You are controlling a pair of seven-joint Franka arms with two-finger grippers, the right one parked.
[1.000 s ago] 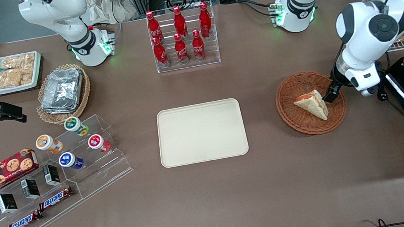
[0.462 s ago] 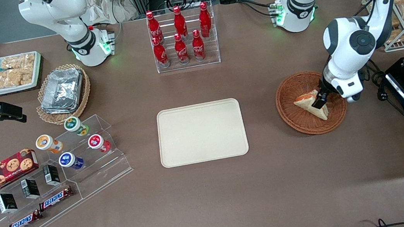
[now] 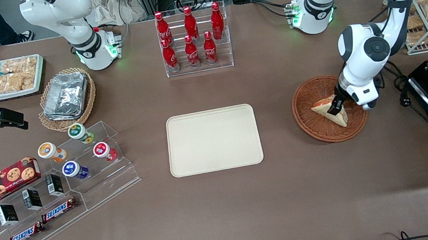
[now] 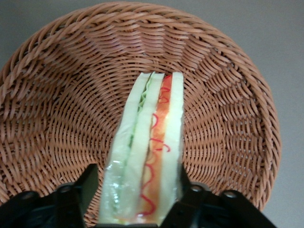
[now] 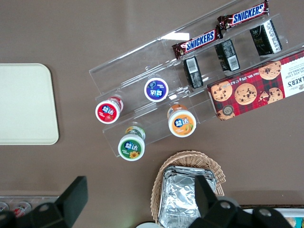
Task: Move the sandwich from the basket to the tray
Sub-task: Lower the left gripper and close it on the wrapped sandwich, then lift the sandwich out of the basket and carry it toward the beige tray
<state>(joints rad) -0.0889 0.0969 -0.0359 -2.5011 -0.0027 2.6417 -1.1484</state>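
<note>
Sandwich [image 4: 147, 152] lies in the basket [image 4: 57, 109], a wedge standing on edge with the filling stripes facing the wrist camera. Its long axis runs straight away from the jaws toward the basket's middle, and its wide end sits right between the two fingers [image 4: 88, 183], one on each bread face. Gripper [image 3: 335, 107] is low inside the basket, over the part nearest the working arm's end of the bench. Jaws are parted and straddling the wedge; both fingers sit close against the bread, but no squeeze or dent shows, so likely not clamped yet. Judgement: this is the grasp step, pick not done, and the sandwich rests on the wicker. What the coming move turns on: the bread faces line up with the finger pads, so closing straight in should pinch across the thin dimension, no twist needed. Bread is soft and the clear wrap looks slick, so a hard close may crush it or let it slip. Tray [image 3: 213, 140] sits bare, well apart from the jaws, toward the parked arm's end of the bench.
</note>
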